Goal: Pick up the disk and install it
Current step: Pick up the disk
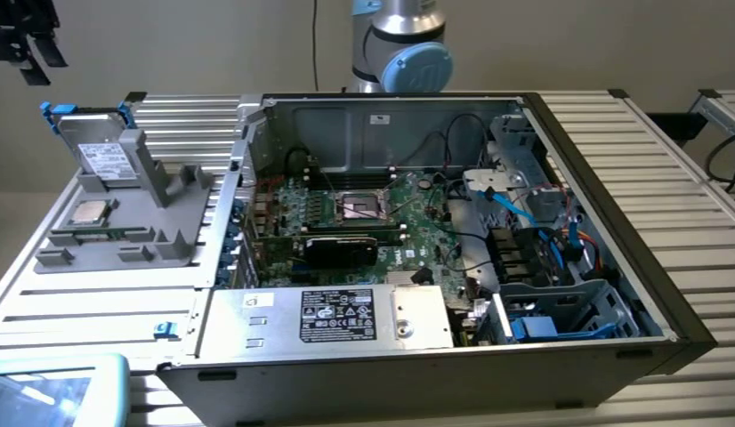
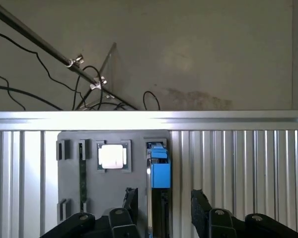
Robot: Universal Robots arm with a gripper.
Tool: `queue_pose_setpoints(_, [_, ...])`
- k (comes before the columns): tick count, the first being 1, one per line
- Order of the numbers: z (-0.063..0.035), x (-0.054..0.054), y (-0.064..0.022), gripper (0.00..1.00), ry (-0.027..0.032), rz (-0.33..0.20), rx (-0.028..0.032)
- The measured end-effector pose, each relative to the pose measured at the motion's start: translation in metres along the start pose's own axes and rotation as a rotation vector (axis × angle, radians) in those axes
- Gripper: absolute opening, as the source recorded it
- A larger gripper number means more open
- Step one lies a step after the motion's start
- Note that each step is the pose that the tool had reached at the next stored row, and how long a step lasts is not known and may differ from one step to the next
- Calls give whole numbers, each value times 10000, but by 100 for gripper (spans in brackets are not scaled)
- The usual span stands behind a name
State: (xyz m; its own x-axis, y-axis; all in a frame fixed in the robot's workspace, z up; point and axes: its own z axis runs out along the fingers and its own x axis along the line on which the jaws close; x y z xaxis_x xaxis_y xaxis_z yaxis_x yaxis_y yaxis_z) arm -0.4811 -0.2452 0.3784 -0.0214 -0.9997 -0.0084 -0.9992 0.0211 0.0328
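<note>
My gripper (image 1: 30,55) hangs in the upper left corner of the exterior view, above the slatted metal table (image 1: 665,151) and well apart from everything on it. Its two black fingers (image 2: 131,202) are spread wide and hold nothing.

The disk (image 1: 103,153) stands on edge in a grey holder (image 1: 165,233) at the exterior view's left, beside the open computer case (image 1: 403,378). It is a silver drive with a white label, and its blue bracket shows at the upper corners. From my wrist camera I see the disk (image 2: 160,174) edge-on, with its blue bracket facing me. It lines up with the gap between my fingers and sits nearer one of them. I am not touching it.

In the same holder, a small square silver chip (image 1: 89,212) lies flat just in front of the disk. A thin green strip (image 2: 82,174) stands in a slot further along.

Inside the case the green circuit board (image 1: 385,222) lies open in the middle of the frame. A silver box with a black label (image 1: 343,316) sits at the lower centre, and blue cables (image 1: 522,213) run at the right.
</note>
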Motion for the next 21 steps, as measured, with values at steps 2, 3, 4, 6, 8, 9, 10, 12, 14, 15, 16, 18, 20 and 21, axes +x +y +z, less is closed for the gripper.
queue_pose_setpoints(2, [35, -1, 6, 55, 13, -3, 1])
queue_pose_setpoints(3, [51, -2, 9, 55, 26, -3, 0])
queue_pose_setpoints(4, [68, -3, 13, 55, 38, -3, 2])
queue_pose_setpoints(6, [101, -2, 16, 55, 47, -26, 1])
queue_pose_setpoints(8, [134, -2, 18, 55, 50, -75, -3])
queue_pose_setpoints(9, [151, -2, 19, 55, 51, -96, -4])
queue_pose_setpoints(10, [168, -2, 19, 55, 52, -116, -6])
queue_pose_setpoints(12, [205, -2, 17, 57, 55, -159, -8])
queue_pose_setpoints(14, [240, -2, 16, 63, 58, -200, -10])
queue_pose_setpoints(15, [259, -1, 16, 63, 58, -219, -10])
queue_pose_setpoints(16, [278, -1, 15, 63, 58, -235, -9])
queue_pose_setpoints(18, [314, -1, 14, 63, 60, -263, -9])
queue_pose_setpoints(20, [350, -1, 13, 63, 61, -288, -11])
queue_pose_setpoints(21, [369, 0, 12, 63, 62, -301, -10])
